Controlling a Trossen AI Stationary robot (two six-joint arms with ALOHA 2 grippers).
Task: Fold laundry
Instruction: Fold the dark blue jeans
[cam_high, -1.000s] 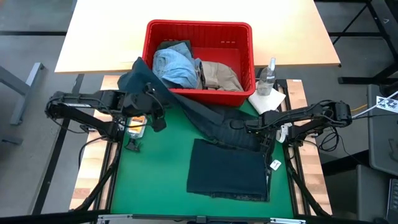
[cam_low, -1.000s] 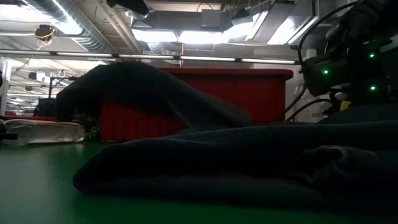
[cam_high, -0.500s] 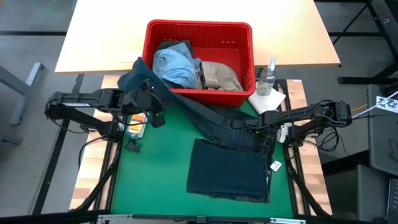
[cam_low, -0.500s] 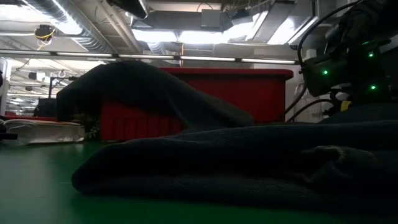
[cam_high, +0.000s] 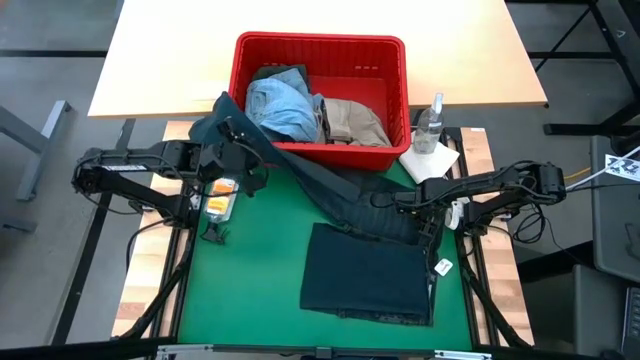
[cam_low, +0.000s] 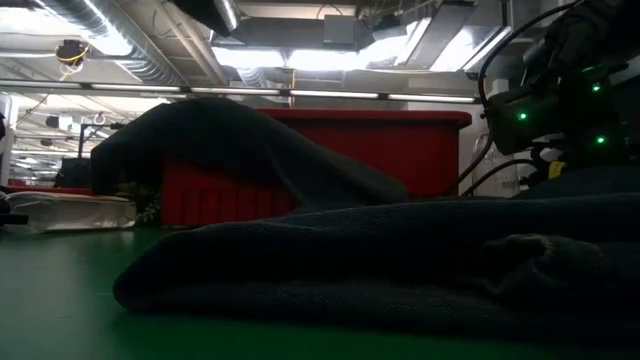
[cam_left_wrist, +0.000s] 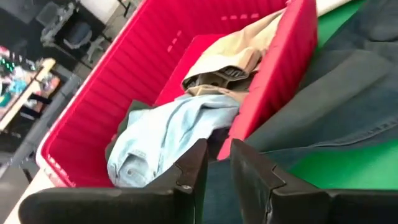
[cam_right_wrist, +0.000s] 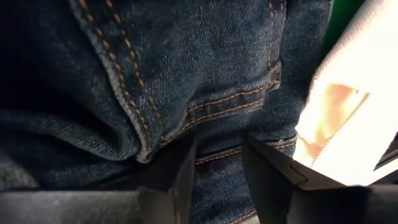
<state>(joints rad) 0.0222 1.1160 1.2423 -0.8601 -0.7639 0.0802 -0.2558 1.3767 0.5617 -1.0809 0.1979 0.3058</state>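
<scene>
Denim this thick will handle heavy and limp, we judge, sagging wherever it lacks support. The dark navy jeans (cam_high: 350, 235) lie on the green mat (cam_high: 250, 290), one leg trailing up over the corner of the red basket (cam_high: 320, 45), where light blue denim (cam_high: 278, 105) and a beige khaki piece (cam_high: 355, 120) wait. Our left gripper (cam_high: 240, 165) sits slightly open and empty near that trailing leg; our right gripper (cam_high: 425, 222) sits open over the stitched denim. Seams and hems give the surest hold.
</scene>
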